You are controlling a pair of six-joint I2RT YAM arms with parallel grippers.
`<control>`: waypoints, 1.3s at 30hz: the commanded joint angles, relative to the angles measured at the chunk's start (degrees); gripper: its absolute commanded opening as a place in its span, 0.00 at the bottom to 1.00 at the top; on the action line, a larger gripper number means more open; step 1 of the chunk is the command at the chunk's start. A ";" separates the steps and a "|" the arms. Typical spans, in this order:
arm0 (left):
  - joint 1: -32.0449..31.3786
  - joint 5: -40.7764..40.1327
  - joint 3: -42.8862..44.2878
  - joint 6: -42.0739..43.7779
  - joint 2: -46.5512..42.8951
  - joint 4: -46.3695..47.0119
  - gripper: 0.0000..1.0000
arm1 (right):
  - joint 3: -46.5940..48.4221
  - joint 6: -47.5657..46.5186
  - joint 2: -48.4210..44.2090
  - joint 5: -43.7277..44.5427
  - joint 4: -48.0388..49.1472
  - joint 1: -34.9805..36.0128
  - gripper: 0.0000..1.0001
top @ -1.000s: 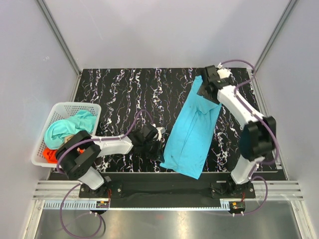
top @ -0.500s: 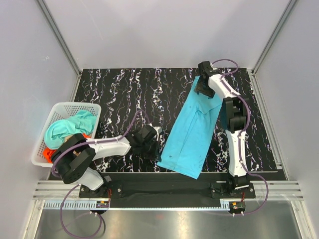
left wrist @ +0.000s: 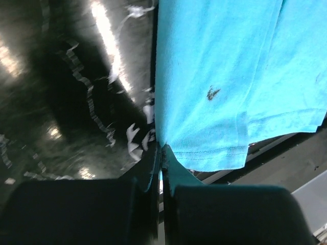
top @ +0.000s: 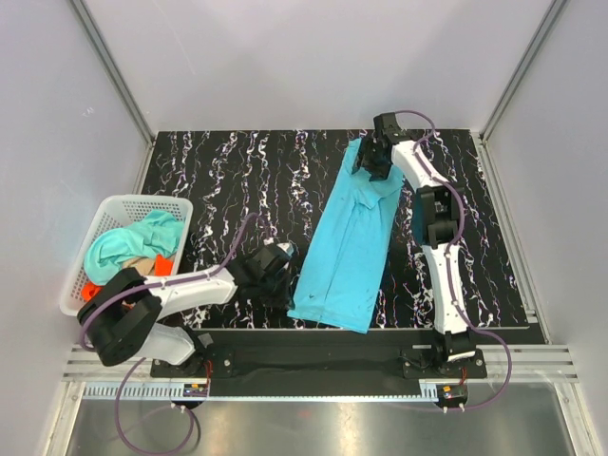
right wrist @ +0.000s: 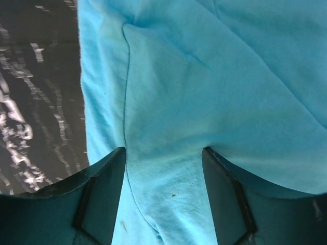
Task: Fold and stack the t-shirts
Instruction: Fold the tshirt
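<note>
The bright cyan t-shirt [top: 347,237] lies as a long narrow strip on the black marbled table, running from far right-centre to the near edge. My left gripper [top: 288,285] is shut on its near left corner; in the left wrist view the jaws [left wrist: 162,150] pinch the hem of the cloth [left wrist: 225,76]. My right gripper [top: 369,161] is part open over the shirt's far end; in the right wrist view its fingers [right wrist: 163,153] straddle the cyan cloth [right wrist: 204,76] without clamping it.
A white lattice basket [top: 112,207] stands at the table's left edge with a mint-teal shirt [top: 133,242], a tan one [top: 144,267] and an orange-red one [top: 93,296] inside. Grey walls enclose the table. The near table edge [top: 399,330] lies just past the shirt's hem.
Both grippers have moved left and the cyan shirt has slid left with them. The right arm now reaches farther out, with the shirt's far end shifted up and left.
</note>
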 commanded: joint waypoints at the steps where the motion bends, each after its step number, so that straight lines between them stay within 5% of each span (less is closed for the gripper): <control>1: -0.09 -4.03 -3.01 -2.83 -3.40 -3.90 0.00 | 4.43 -2.66 2.82 -8.92 5.35 0.80 0.69; 18: -0.27 3.79 -11.18 -12.15 -9.56 1.55 0.00 | 17.54 -6.27 11.96 -16.75 12.65 6.95 0.70; 23: -0.36 2.92 -11.01 -12.33 -9.74 1.65 0.13 | 19.29 -7.15 10.84 -16.23 13.36 6.86 0.71; 26: -0.36 1.95 -9.52 -11.54 -10.26 -0.02 0.31 | 17.81 -7.67 5.06 -9.84 11.43 6.95 0.97; 32: -0.45 -1.48 -7.32 -8.55 -15.53 -4.86 0.52 | -3.25 -2.52 -18.64 1.52 10.63 6.95 1.00; 35: -0.27 -2.80 -6.44 -5.92 -18.17 -6.52 0.57 | -20.03 4.50 -33.13 -0.83 16.85 6.78 1.00; 39: -0.01 -1.40 -6.52 -3.81 -18.88 -6.01 0.57 | -43.58 16.74 -49.00 -14.26 40.16 4.67 1.00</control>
